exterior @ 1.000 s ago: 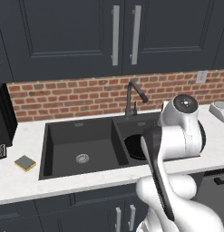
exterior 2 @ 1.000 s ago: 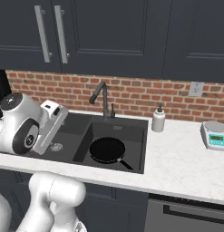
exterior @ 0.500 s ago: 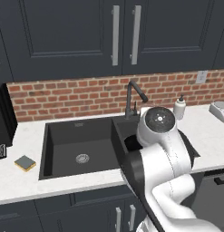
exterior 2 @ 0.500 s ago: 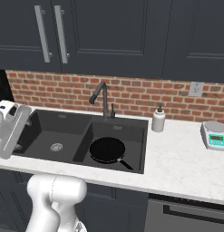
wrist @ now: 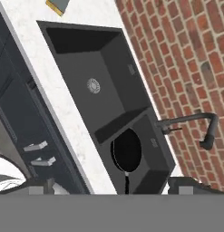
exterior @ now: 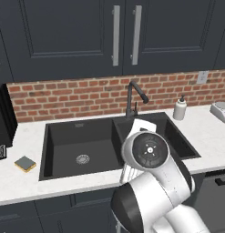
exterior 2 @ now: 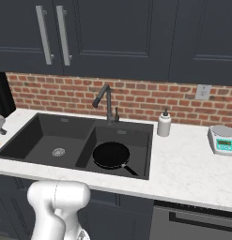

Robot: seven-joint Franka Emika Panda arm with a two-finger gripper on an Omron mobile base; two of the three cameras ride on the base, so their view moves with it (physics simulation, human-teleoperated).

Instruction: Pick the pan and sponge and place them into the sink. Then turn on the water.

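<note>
We saw the pan [exterior 2: 111, 155] lying flat in the sink [exterior 2: 40, 123], in the basin under the tap [exterior 2: 104, 100]. Its thin handle pointed toward the front edge of the desk [exterior 2: 183, 164]. The other basin had a round silver drain [exterior 2: 58, 152] in its floor, and we saw nothing else in it.

The sponge [exterior: 25, 164] sat on the desk, outside the sink, beside the basin with no pan in it. It touched nothing else.

The tool [wrist: 109, 186] was open, with its two dark tips far apart and nothing between them. It was up above the sink, well apart from everything. From the tool, the pan was the near thing, just ahead of the tips. The basin with no pan was farther on, and the sponge was the far thing, past that basin at the end of the desk. The tap stood off to one side of the tool, next to the brick wall [exterior 2: 150, 96].

No water came out of the tap.

A white soap bottle [exterior 2: 164, 123] stood on the desk by the wall, just beside the pan's basin. A small kitchen scale [exterior 2: 222, 139] sat farther along the desk, well apart from the tool. Dark cupboards [exterior 2: 117, 33] hung above the wall.
</note>
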